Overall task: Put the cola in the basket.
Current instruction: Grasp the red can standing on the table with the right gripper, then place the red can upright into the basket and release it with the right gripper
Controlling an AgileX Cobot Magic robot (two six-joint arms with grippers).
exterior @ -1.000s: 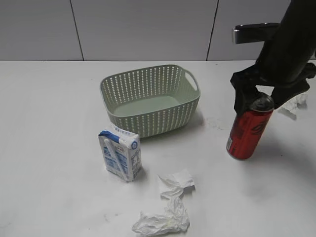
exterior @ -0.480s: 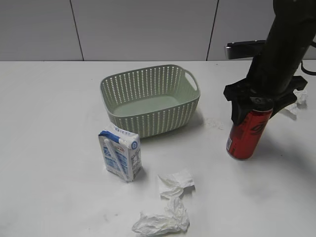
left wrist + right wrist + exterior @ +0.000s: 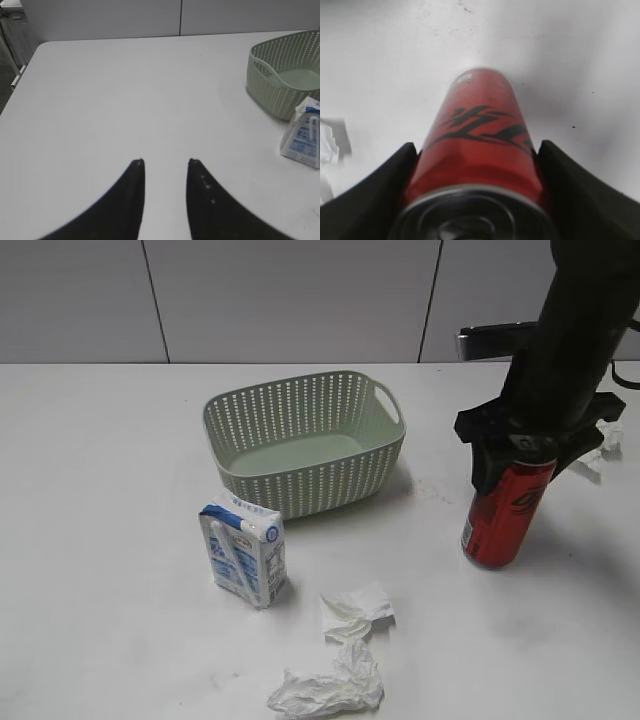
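Cola [image 3: 505,515] stands between the right claw's [image 3: 520,450] fingers, apparently gripped.

The cola [image 3: 503,515] is a glossy red metal can with black markings, its silver top [image 3: 470,217] a smooth, dull-shining metal. The right claw [image 3: 520,452] around its upper end is matt black, plastic by the look of it; the left claw [image 3: 165,165] has the same matt black finish. The basket [image 3: 305,440] is pale green perforated plastic with a soft, low sheen. The milk carton [image 3: 243,548] is smooth printed cardboard. Crumpled white tissue paper [image 3: 340,660] lies near the front edge. The tabletop [image 3: 100,490] is smooth, matt white, lightly speckled.
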